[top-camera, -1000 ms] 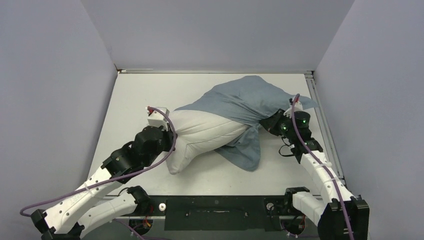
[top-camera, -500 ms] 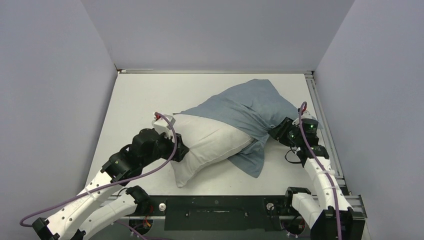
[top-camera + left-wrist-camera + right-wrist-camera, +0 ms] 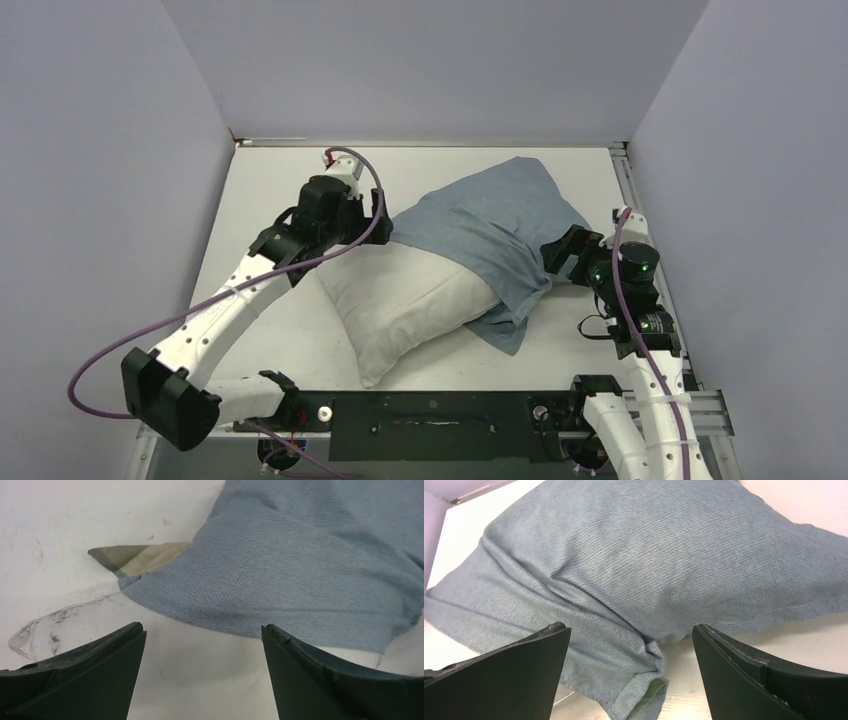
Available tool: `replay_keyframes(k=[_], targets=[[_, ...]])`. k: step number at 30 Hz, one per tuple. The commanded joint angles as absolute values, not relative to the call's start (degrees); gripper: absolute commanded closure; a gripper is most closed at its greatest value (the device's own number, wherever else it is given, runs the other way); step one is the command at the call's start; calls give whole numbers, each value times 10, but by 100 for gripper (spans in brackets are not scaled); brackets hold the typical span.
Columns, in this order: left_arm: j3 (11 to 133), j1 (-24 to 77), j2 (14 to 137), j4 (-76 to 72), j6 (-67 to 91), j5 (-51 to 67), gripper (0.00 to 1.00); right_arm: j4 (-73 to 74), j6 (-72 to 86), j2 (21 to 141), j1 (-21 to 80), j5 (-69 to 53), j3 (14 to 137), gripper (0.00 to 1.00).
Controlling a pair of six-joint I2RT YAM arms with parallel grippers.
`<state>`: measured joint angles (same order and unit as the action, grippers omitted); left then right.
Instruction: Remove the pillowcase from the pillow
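With the left gripper (image 3: 202, 630) and right gripper (image 3: 629, 627) both gaping empty and the grey-blue pillowcase (image 3: 490, 225) sheathing only the far half of the white pillow (image 3: 405, 300), the right would best pinch cloth alone near the closed end while the left pins bare pillow.

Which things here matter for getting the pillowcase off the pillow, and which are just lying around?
For the job: pillowcase, pillow, left gripper and right gripper, both open.
Just there: table, clear film-like patch on it.
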<state>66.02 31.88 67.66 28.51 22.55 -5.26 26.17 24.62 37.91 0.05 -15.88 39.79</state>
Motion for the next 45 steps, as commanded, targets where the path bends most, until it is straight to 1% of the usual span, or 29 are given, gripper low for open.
replay_keyframes(k=[1, 2, 3, 4, 8, 12, 19, 22, 25, 30, 34, 36, 37, 38, 39, 41, 43, 44, 45], targets=[[650, 299, 714, 232, 264, -34, 12, 267, 221, 375, 21, -184, 433, 0], [637, 298, 714, 226, 270, -34, 12, 265, 220, 378, 26, -190, 439, 0], [622, 296, 710, 218, 277, -33, 12, 262, 221, 384, 31, -196, 445, 4], [604, 295, 702, 208, 281, -32, 12, 257, 220, 389, 37, -201, 450, 5], [523, 294, 659, 167, 294, -3, 12, 227, 222, 428, 72, -217, 489, 9], [445, 294, 612, 132, 311, 30, 12, 202, 219, 491, 148, -199, 543, 10], [332, 298, 530, 66, 353, 57, 12, 216, 154, 664, 355, -72, 683, 10], [302, 300, 505, 52, 364, 63, 12, 240, 123, 752, 412, -45, 753, 10], [280, 301, 492, 38, 371, 62, 12, 279, 89, 852, 454, -44, 841, 10], [253, 303, 501, 0, 388, 73, 13, 323, 35, 983, 493, -81, 947, 10], [247, 306, 517, -20, 386, 82, 15, 350, 14, 1061, 493, -82, 987, 10], [237, 306, 520, -30, 386, 77, 18, 362, 5, 1089, 493, -82, 996, 4], [232, 306, 524, -34, 386, 75, 21, 366, 4, 1098, 493, -80, 998, 2], [227, 306, 528, -38, 386, 72, 26, 369, 4, 1105, 492, -75, 999, 11], [222, 306, 534, -41, 386, 71, 32, 371, 4, 1110, 490, -67, 999, 22], [215, 306, 550, -48, 388, 72, 47, 372, 5, 1113, 481, -52, 996, 47], [208, 306, 562, -54, 393, 72, 65, 373, 9, 1109, 473, -41, 996, 65], [204, 306, 566, -57, 396, 73, 77, 373, 10, 1105, 470, -34, 996, 72], [202, 306, 567, -58, 397, 74, 86, 372, 12, 1099, 467, -24, 995, 78]])
